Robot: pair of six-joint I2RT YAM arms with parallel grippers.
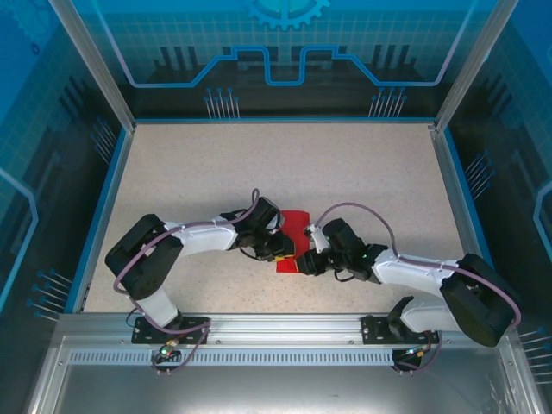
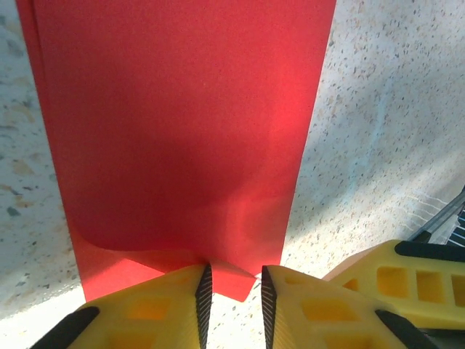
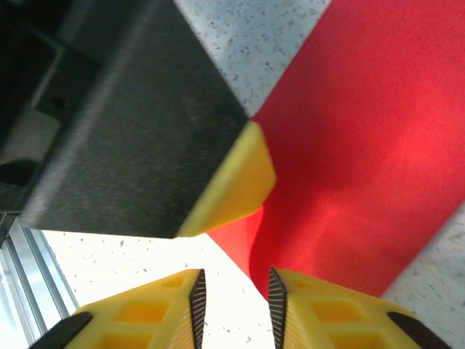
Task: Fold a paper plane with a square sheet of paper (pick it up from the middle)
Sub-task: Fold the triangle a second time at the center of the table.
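Note:
The sheet of paper (image 1: 296, 219) is bright red and lies on the table between my two arms, folded into a narrower band with doubled edges. In the left wrist view the paper (image 2: 182, 131) stretches away from my left gripper (image 2: 232, 291). Its near corner curls up between the jaws, which stand apart with bare table showing beside it. In the right wrist view the paper (image 3: 363, 145) buckles up against the right finger of my right gripper (image 3: 234, 298), whose jaws are apart over bare table. Both grippers, left (image 1: 287, 250) and right (image 1: 305, 259), meet at the paper's near end.
The two grippers are almost touching. A yellow fingertip (image 3: 236, 185) of the left one hangs just ahead of the right jaws, and a right finger (image 2: 396, 283) shows beside the left jaws. A speckled tabletop (image 1: 285, 164) extends around them, bounded by a blue-edged frame (image 1: 103, 207).

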